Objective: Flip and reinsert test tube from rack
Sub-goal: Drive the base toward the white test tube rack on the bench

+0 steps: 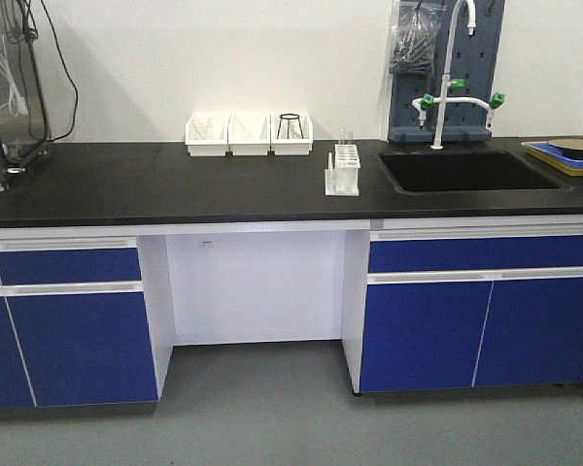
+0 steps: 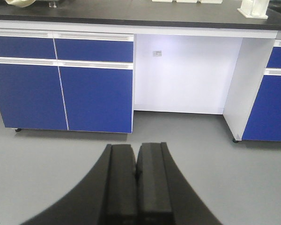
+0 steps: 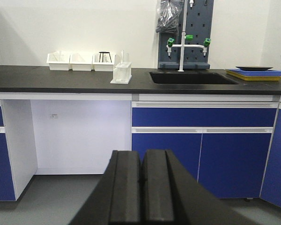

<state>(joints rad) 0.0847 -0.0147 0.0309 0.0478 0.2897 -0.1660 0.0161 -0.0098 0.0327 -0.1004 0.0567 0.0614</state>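
The small white rack (image 1: 344, 171) stands on the black countertop just left of the sink, and it shows again in the right wrist view (image 3: 121, 73) and at the top right of the left wrist view (image 2: 253, 8). A clear test tube (image 1: 347, 137) rises from its top. My left gripper (image 2: 136, 150) is shut with nothing in it, just above countertop height and far from the counter. My right gripper (image 3: 142, 154) is shut and empty too, pointing at the blue cabinets below the counter. Neither gripper shows in the front view.
Three white open-front bins (image 1: 249, 134) line the wall behind the rack. A black sink (image 1: 463, 171) with a white faucet (image 1: 449, 68) lies to the right, then a blue and yellow tray (image 1: 566, 155). Equipment (image 1: 10, 87) stands far left. Blue cabinets (image 1: 476, 311) flank a knee gap (image 1: 255, 286).
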